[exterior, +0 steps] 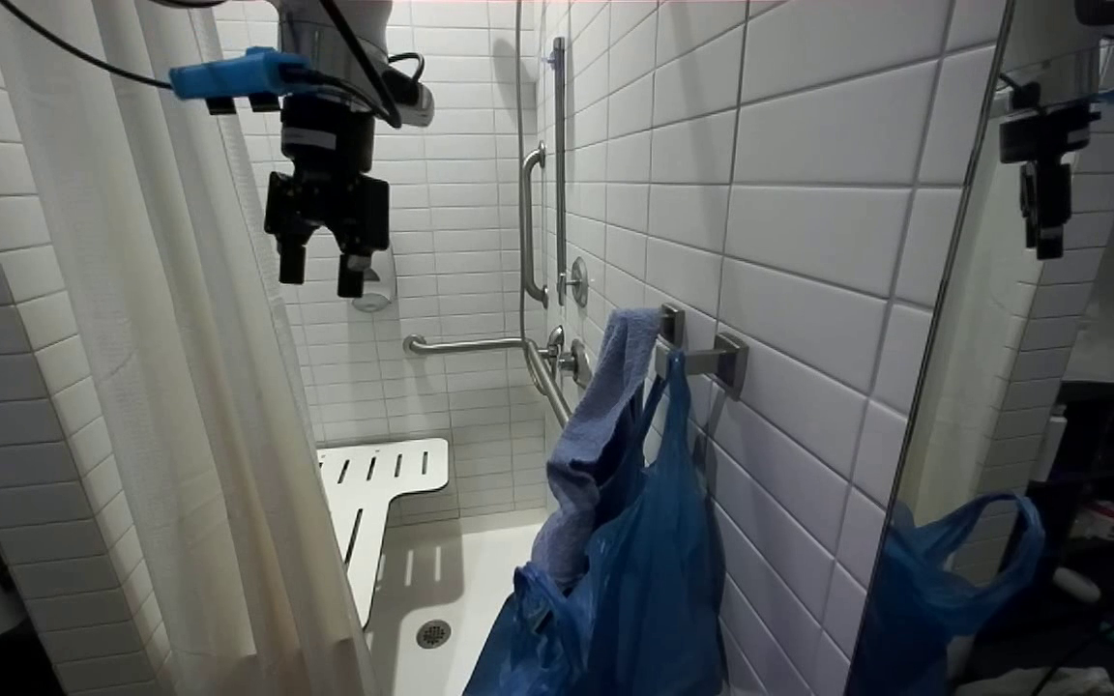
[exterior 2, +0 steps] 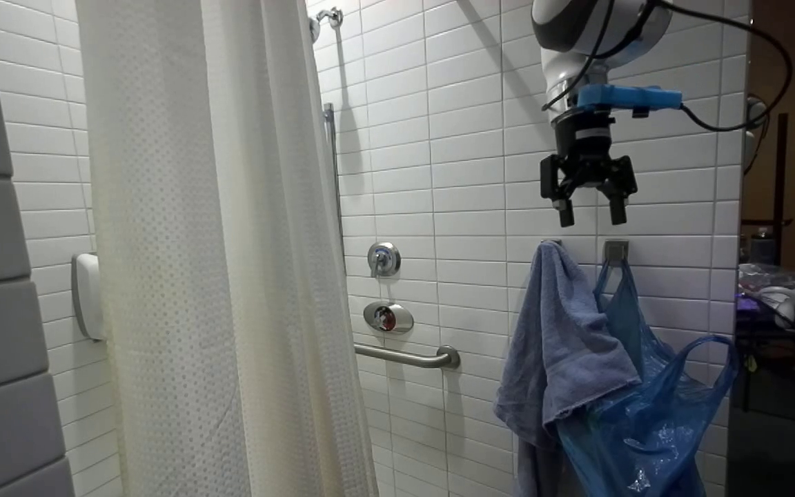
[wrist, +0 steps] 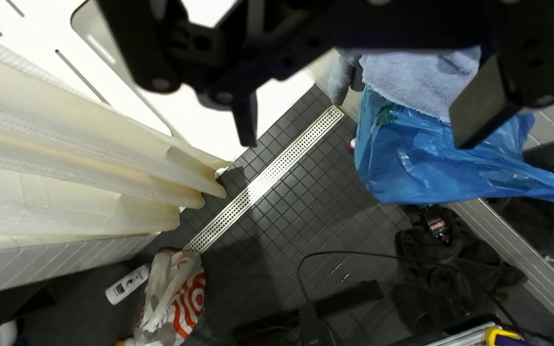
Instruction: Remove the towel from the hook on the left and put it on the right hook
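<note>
The grey-blue towel (exterior: pixel 596 425) hangs limp from the left hook (exterior: pixel 673 324) on the white tiled wall. It also shows in an exterior view (exterior 2: pixel 556 366), where it covers most of the left hook. The right hook (exterior 2: pixel 616 250) holds the handle of a shiny blue bag (exterior 2: pixel 653 428), which hangs beside and partly behind the towel. My gripper (exterior 2: pixel 592 214) is open and empty, pointing down, apart from the towel and above hook height. In the wrist view the towel (wrist: pixel 416 79) and the bag (wrist: pixel 416 168) lie toward the right finger of the gripper (wrist: pixel 354 139).
A white shower curtain (exterior: pixel 151 367) hangs on the left in both exterior views. A metal grab bar (exterior: pixel 468 344) and a white shower seat (exterior: pixel 422 459) stand behind. A mirror (exterior: pixel 1050 290) is right of the hooks. Dark clothing (wrist: pixel 450 259) lies on the floor.
</note>
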You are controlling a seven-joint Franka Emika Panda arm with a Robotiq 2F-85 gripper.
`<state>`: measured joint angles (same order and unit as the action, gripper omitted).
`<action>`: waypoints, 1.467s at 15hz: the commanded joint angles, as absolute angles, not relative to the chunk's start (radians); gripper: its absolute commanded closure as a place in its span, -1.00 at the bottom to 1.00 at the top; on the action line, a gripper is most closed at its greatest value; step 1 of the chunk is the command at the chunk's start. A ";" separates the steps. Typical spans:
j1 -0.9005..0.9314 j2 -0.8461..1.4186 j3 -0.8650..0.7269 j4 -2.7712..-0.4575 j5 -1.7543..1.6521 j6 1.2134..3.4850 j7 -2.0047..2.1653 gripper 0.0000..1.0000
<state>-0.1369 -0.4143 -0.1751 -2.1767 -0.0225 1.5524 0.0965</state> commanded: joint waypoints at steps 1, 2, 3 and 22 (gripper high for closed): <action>-0.171 -0.352 -0.146 -2.137 -0.005 1.614 0.246 -1.00; -0.175 -0.341 -0.139 -2.135 -0.001 1.637 0.300 -1.00; -0.180 -0.328 -0.132 -2.130 0.008 1.660 0.361 -1.00; -0.184 -0.074 -0.052 -2.122 -0.534 1.875 1.255 -1.00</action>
